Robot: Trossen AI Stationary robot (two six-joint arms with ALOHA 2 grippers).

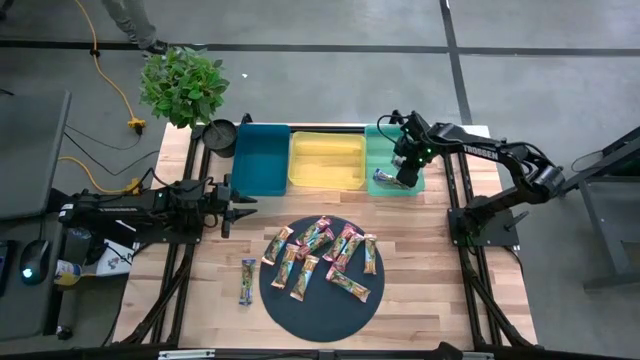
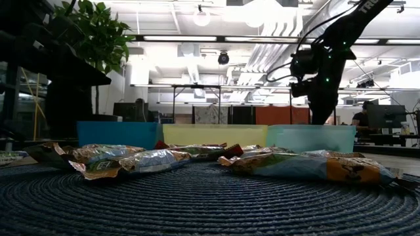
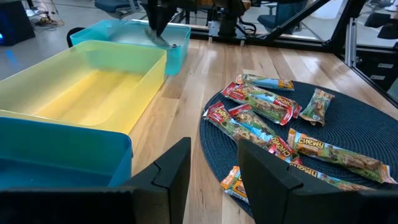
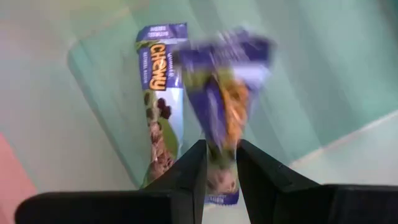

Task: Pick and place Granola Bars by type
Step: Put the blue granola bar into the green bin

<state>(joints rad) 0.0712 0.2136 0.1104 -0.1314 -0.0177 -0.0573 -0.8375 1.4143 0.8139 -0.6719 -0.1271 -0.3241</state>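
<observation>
Several granola bars (image 1: pixel 320 258) lie scattered on the dark round mat (image 1: pixel 318 310), and they also show in the left wrist view (image 3: pixel 267 112) and the low view (image 2: pixel 151 159). One blue-purple bar (image 1: pixel 247 281) lies on the wood left of the mat. Another blue-purple bar (image 4: pixel 158 106) lies flat in the teal tray (image 1: pixel 383 140). My right gripper (image 1: pixel 405 178) (image 4: pixel 222 149) is over that tray, shut on a blue-purple bar (image 4: pixel 227 93). My left gripper (image 1: pixel 232 212) (image 3: pixel 214 149) is open, touches nothing and waits near the blue tray (image 1: pixel 262 158). My right gripper pinches the blue-purple bar between its two fingers at one end (image 4: pixel 222 171). The fingers come from above, pointing down into the teal tray. The bar slants up past the fingers, its lower end down by the tray floor. Its free end (image 4: pixel 233 53) is blurred.
Three trays stand in a row at the table's far side: blue, yellow (image 1: pixel 327 160) and teal. A potted plant (image 1: pixel 183 85) and a black round pot (image 1: pixel 220 135) stand at the far left corner. Bare wood lies on both sides of the mat.
</observation>
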